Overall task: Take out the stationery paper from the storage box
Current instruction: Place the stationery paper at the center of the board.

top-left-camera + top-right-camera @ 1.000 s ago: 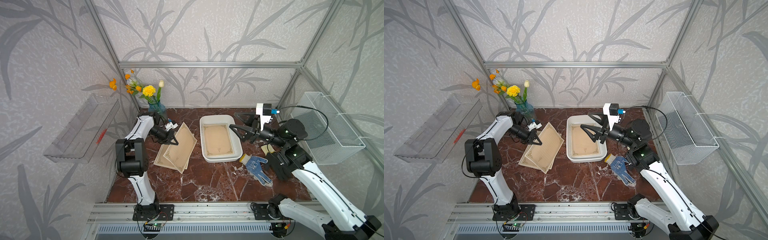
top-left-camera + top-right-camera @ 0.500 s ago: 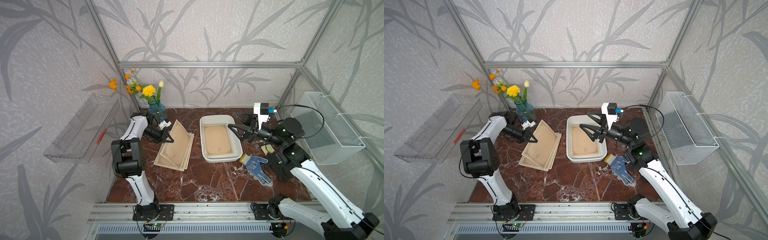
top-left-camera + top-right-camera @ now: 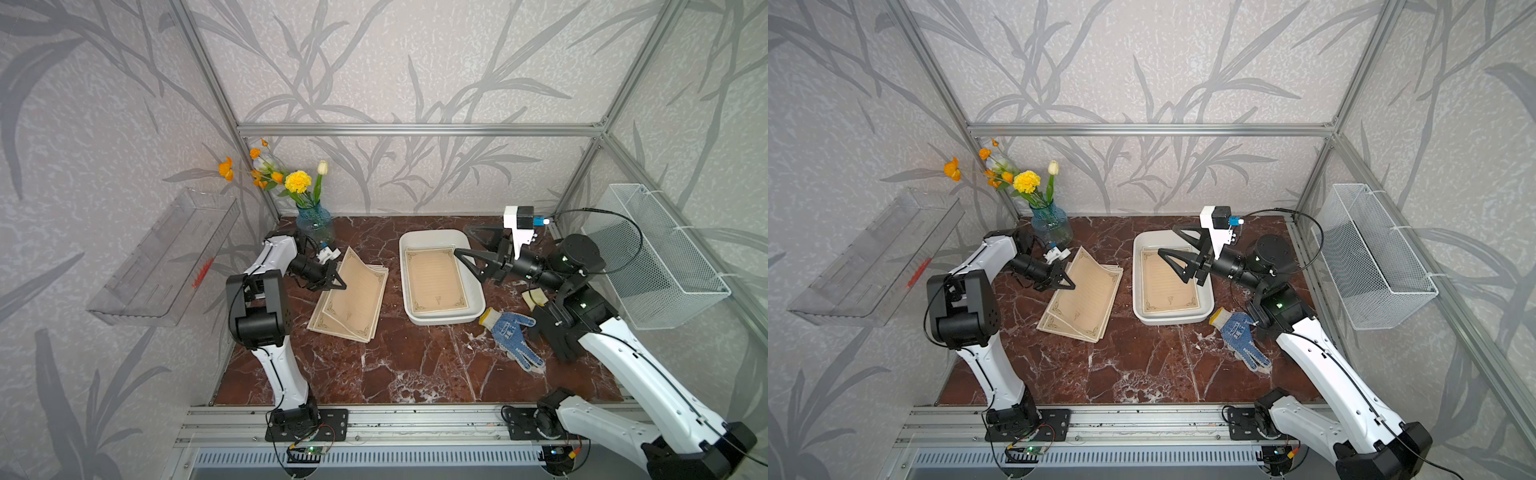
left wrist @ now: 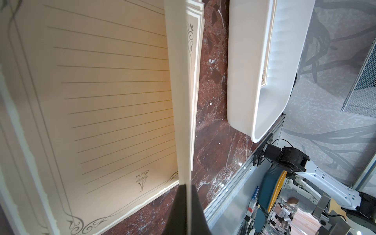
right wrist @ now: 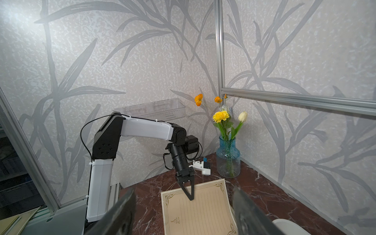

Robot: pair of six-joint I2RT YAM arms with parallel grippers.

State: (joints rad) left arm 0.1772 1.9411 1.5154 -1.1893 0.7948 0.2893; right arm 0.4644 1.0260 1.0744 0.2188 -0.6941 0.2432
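One blue-dotted glove (image 3: 510, 332) lies nearest, lower right on the bench (image 3: 395, 374), just beside the near corner of the storage box (image 3: 440, 321). Box, centre frame: stationery paper (image 3: 436, 278) lying flat inside; right fingers (image 3: 461, 252) hang spread wide over its right rim, gripping nothing. Left of the box, a loose pile (image 3: 332, 326) of sheets on the bench; left fingers (image 3: 336, 283) pinched tight on the left edge of one sheet (image 3: 359, 282), tilting it up off the pile. Flower vase (image 3: 315, 224) at rear left.
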